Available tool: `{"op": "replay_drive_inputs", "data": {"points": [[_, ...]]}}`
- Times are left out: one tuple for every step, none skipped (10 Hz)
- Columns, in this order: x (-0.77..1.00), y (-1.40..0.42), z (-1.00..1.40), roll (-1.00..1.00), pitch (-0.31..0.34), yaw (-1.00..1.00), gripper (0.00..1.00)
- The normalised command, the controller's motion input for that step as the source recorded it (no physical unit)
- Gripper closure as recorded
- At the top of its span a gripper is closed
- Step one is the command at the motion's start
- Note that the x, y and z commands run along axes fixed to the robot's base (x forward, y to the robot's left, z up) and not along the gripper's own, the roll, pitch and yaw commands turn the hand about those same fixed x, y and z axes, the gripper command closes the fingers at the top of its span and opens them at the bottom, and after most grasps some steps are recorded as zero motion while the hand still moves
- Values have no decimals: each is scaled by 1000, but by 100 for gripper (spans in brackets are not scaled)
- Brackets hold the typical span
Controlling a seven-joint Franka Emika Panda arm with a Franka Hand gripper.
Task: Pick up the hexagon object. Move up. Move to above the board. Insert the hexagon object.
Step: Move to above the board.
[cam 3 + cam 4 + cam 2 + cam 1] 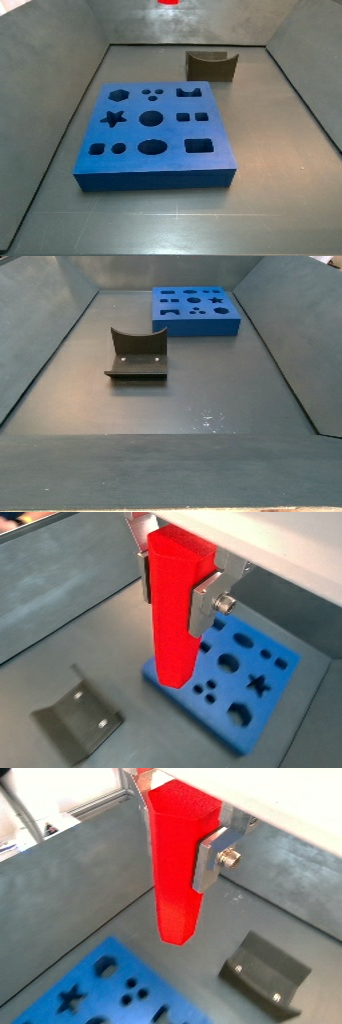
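Observation:
My gripper [174, 843] is shut on the hexagon object [178, 868], a tall bright red peg that hangs upright between the silver fingers [210, 860]. Both wrist views show the gripper [175, 597] and the peg [177, 612]. The peg is held high above the grey floor. The board [247, 677], a thick blue block with many shaped holes, lies below; the peg's lower end appears over its edge in a wrist view. The board also shows in the other views [107, 983] [154, 135] [197, 311]. Only a red tip [168, 2] shows at the top edge of a side view.
The dark fixture [211, 65] stands on the floor beyond the board, apart from it, and shows in the other views too [136, 354] [267, 973] [80, 717]. Sloping grey walls [54, 90] enclose the floor.

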Motion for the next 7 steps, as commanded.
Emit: {"op": "replay_drive_inputs", "data": {"points": [[-72, -1000, 112, -4, 21, 9, 100], [-68, -1000, 119, -12, 32, 7, 100], [-62, -1000, 132, 7, 48, 3, 100], [-54, -1000, 139, -2, 58, -1, 100], [-31, -975, 144, 1, 85, 7, 100], [5, -707, 112, 4, 104, 7, 100], [49, -342, 66, 17, 130, 5, 100]]}}
